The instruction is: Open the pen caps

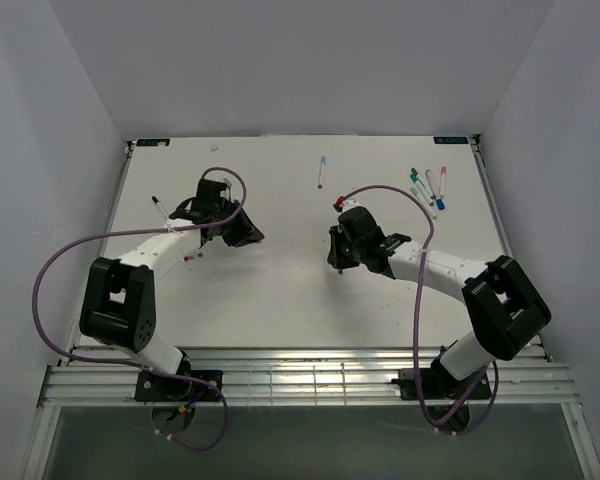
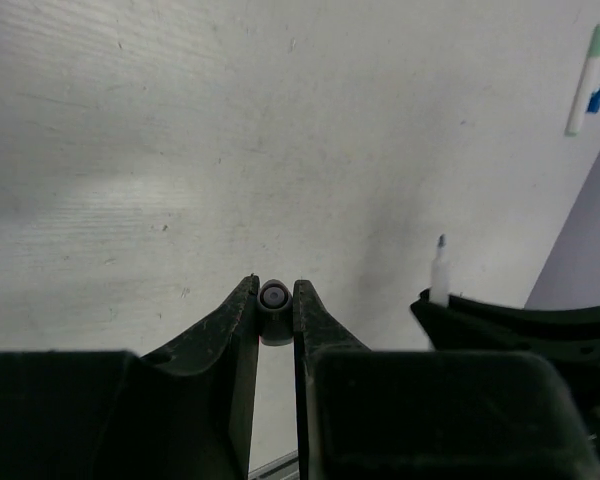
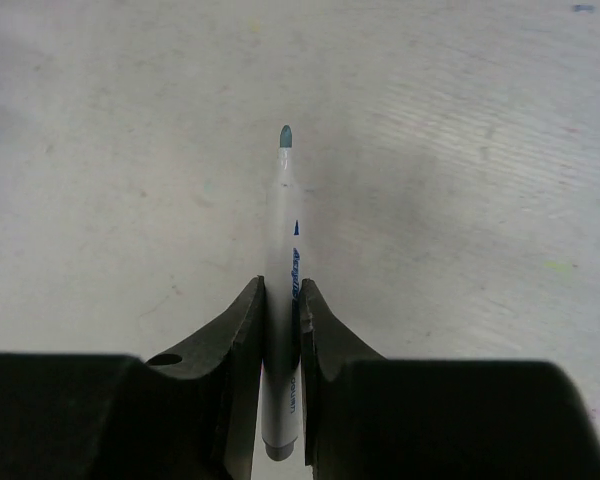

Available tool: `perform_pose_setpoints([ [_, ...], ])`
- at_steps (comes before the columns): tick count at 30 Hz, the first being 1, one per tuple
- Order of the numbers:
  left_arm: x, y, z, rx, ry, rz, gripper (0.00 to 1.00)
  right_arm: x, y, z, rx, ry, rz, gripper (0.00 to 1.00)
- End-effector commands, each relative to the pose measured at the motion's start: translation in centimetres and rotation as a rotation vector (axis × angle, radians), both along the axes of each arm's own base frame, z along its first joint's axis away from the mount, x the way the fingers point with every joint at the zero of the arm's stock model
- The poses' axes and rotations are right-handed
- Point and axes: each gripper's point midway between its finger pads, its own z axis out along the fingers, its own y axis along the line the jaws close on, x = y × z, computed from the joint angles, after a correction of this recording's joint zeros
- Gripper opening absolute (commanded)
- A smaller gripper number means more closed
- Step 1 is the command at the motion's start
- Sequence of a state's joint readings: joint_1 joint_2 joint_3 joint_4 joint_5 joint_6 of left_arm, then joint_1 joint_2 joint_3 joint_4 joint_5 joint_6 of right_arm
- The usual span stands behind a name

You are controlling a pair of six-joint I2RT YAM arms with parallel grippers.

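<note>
The desk [image 1: 280, 310] spreads pale under me. My left arm [image 1: 145, 255] reaches in from the lower left of the top view and my right arm [image 1: 450, 272] from the lower right, wrists facing each other across the middle with bare desk between them.

My right fingers [image 3: 254, 300] are pinched narrow on a white pen [image 3: 283, 225]. Its long axis runs straight along them, pointing up the wrist frame, with the bare teal-blue tip out front and the butt end back between the fingers.

My left fingers [image 2: 250, 298] are narrow too, with a cap [image 2: 274, 297], small and dark, clamped right at their tips and seen end-on as a little round.

So cap and pen are apart, one on each side, and I judge this pen open. Both look held above the desk, so setting them down means going straight down.

Then comes the next pick. A cluster of pens [image 1: 430, 186] lies in the upper right of the top view, slanted, with coloured ends showing. It is close to my right arm and well away from my left.

A lone pen [image 1: 321, 171] with a blue end lies almost vertical at top centre, beyond both wrists and a touch nearer the right. I'd say the right side has the easier reach.
</note>
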State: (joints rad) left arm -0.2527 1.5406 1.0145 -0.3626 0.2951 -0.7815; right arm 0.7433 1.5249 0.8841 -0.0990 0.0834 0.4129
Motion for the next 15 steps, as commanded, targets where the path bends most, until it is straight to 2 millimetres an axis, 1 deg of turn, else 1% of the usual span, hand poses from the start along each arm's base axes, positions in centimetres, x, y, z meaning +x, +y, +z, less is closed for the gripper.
perform_pose_setpoints([
  [1, -2.6, -3.0, -1.9, 0.027, 0.049, -0.162, 0.0, 2.3, -2.0, -1.1, -0.037, 0.009, -0.098, 0.08],
  [2, -2.9, -3.6, -2.5, 0.034, 0.063, -0.186, 0.0, 2.7, -2.1, -0.8, -0.028, 0.007, -0.109, 0.08],
  [3, -3.1, -4.1, -3.0, 0.045, 0.072, -0.205, 0.0, 3.2, -2.6, -1.4, -0.036, 0.02, -0.13, 0.08],
  [5, -3.3, -5.2, -4.3, 0.086, 0.094, -0.243, 0.0, 4.2, -2.6, -1.4, -0.031, 0.017, -0.145, 0.08],
  [7, -3.3, -5.6, -5.0, 0.106, 0.111, -0.261, 0.0, 5.1, -2.7, -1.2, -0.028, 0.003, -0.16, 0.08],
  [8, -3.1, -5.9, -4.9, 0.114, 0.103, -0.269, 0.0, 5.7, -2.5, -0.8, -0.021, -0.007, -0.163, 0.08],
  [9, -3.0, -6.1, -5.6, 0.123, 0.119, -0.274, 0.0, 5.9, -2.2, -1.0, -0.019, -0.005, -0.159, 0.08],
  [10, -2.8, -6.3, -5.8, 0.129, 0.121, -0.279, 0.0, 6.1, -1.7, -0.9, 0.0, -0.002, -0.154, 0.08],
  [11, -2.7, -6.5, -6.0, 0.135, 0.122, -0.288, 0.0, 6.2, -1.2, -1.3, 0.013, 0.015, -0.144, 0.08],
  [12, -2.1, -6.8, -6.2, 0.136, 0.127, -0.294, 0.0, 6.6, -0.6, -1.1, 0.035, 0.007, -0.143, 0.08],
  [14, -1.8, -7.1, -6.7, 0.143, 0.138, -0.307, 0.0, 7.0, 0.1, -1.3, 0.062, 0.02, -0.148, 0.08],
  [15, -1.0, -7.3, -6.3, 0.148, 0.125, -0.306, 0.0, 7.5, 0.7, -1.5, 0.065, 0.026, -0.149, 0.08],
])
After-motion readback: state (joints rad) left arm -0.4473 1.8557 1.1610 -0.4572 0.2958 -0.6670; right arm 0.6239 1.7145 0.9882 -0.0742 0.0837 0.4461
